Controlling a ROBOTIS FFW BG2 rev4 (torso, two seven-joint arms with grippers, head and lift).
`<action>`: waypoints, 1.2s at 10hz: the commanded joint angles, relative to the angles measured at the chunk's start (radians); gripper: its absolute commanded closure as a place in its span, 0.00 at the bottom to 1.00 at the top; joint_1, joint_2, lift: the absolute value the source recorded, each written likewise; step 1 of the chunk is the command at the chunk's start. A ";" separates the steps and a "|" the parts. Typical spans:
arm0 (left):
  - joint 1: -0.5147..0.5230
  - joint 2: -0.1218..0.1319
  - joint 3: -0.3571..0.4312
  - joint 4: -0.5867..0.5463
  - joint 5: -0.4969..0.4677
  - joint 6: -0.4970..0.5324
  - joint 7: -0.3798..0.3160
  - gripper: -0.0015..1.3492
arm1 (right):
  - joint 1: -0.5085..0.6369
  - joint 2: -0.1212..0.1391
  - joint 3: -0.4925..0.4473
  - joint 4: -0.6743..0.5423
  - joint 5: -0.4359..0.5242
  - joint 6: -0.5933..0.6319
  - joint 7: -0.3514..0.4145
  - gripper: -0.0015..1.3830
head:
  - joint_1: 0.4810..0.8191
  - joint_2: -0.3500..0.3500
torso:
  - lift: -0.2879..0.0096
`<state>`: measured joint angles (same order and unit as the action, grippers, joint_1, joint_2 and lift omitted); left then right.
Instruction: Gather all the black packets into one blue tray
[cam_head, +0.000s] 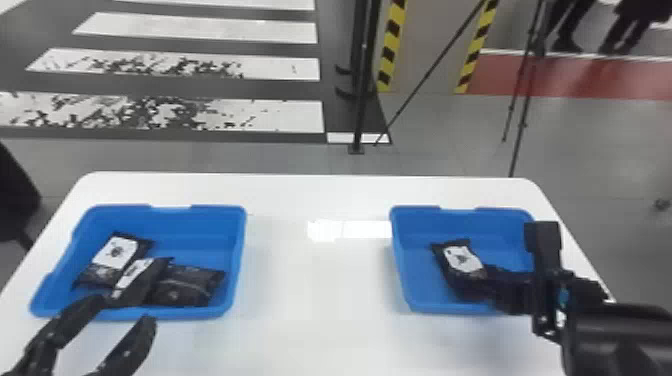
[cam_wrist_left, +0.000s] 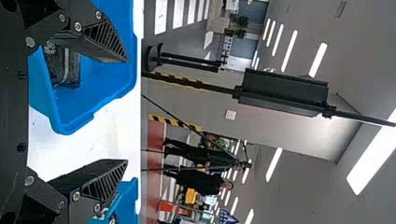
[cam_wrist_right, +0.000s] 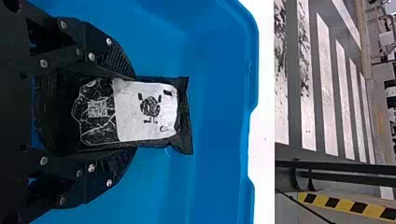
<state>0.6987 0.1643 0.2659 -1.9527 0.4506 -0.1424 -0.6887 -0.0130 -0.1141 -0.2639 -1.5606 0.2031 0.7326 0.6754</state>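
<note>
Plainly, the right hand (cam_head: 484, 284) pinches a white-labelled black packet (cam_wrist_right: 147, 112); left hand (cam_head: 125, 311) spread.

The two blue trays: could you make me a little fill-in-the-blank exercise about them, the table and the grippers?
1. In the left tray lie ____ black packets.
2. The right gripper has its fingers on either side of a black ____ in the right tray.
3. The left gripper stands open, with ____ between its fingers.
4. The table under both trays is coloured ____.

Missing words: three; packet; nothing; white.
</note>
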 joint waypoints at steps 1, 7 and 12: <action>-0.004 0.001 -0.003 0.005 0.002 0.000 0.000 0.22 | -0.012 -0.001 0.005 0.021 0.012 0.011 0.004 0.84 | 0.63 0.39 | 0.60; -0.043 0.017 -0.013 0.005 0.020 0.029 -0.026 0.22 | 0.111 0.010 -0.015 -0.252 -0.002 0.028 -0.003 0.93 | 0.63 0.38 | 0.60; -0.257 0.055 -0.072 0.005 0.104 0.346 -0.149 0.23 | 0.283 0.010 0.148 -0.640 -0.091 0.067 0.012 0.93 | 0.63 0.40 | 0.60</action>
<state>0.4813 0.2138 0.2027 -1.9475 0.5501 0.1417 -0.8344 0.2574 -0.1009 -0.1574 -2.1741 0.1323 0.7988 0.6872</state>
